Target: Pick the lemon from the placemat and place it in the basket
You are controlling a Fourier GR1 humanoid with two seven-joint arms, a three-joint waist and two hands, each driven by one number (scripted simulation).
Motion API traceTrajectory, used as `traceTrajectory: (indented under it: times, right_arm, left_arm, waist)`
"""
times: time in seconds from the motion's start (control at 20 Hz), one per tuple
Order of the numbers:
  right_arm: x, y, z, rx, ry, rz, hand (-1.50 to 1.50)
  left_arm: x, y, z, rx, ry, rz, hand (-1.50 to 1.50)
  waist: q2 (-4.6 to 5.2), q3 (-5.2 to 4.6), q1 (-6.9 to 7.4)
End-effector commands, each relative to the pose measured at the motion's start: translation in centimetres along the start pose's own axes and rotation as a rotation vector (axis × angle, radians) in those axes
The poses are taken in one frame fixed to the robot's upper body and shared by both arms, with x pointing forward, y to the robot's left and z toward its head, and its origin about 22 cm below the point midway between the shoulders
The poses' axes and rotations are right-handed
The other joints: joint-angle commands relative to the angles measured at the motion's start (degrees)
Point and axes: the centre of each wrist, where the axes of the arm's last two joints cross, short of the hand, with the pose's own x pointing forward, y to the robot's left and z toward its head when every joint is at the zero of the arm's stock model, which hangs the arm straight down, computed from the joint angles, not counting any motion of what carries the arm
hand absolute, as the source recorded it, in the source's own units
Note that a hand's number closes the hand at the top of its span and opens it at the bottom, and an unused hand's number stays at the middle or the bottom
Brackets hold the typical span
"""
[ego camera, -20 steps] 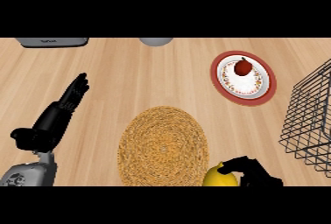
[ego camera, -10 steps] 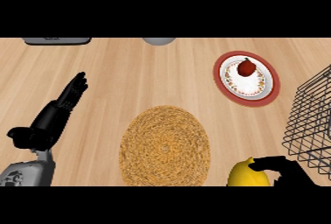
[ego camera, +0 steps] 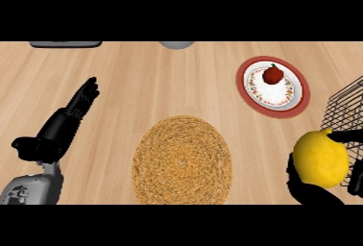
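A yellow lemon (ego camera: 320, 158) is held up at the right, just left of the black wire basket (ego camera: 347, 108). My right hand (ego camera: 306, 190) curls round it from below, with one finger showing at its upper right. The round woven placemat (ego camera: 183, 159) lies bare in the lower middle of the counter. At the left my left hand (ego camera: 62, 126) rests open, fingers pointing up and away.
A red-rimmed plate (ego camera: 292, 102) with a red fruit (ego camera: 273, 74) on it sits at the upper right, close to the basket. A grey round object (ego camera: 176, 44) and a dark flat object (ego camera: 66, 44) lie at the far edge.
The right hand has carried the lemon up and to the right, off the placemat's edge toward the basket. The left hand has hardly moved.
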Motion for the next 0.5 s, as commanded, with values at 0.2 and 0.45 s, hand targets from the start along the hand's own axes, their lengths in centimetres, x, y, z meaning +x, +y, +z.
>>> traceTrajectory:
  times: [0.2,0.45]
  right_arm:
    - [-0.1,-4.1,-6.8,-0.117,0.104,-0.167,1.5]
    - [-3.2,-4.6,-12.5,-0.202,0.182,-0.145,1.5]
  left_arm:
    - [0.7,-1.3,-1.3,-0.015,0.006,0.015,0.0]
    - [-0.3,-0.1,0.4,-0.003,0.009,0.001,0.0]
  waist:
    - [0.06,0.06,-0.24]
    - [0.0,0.05,0.08]
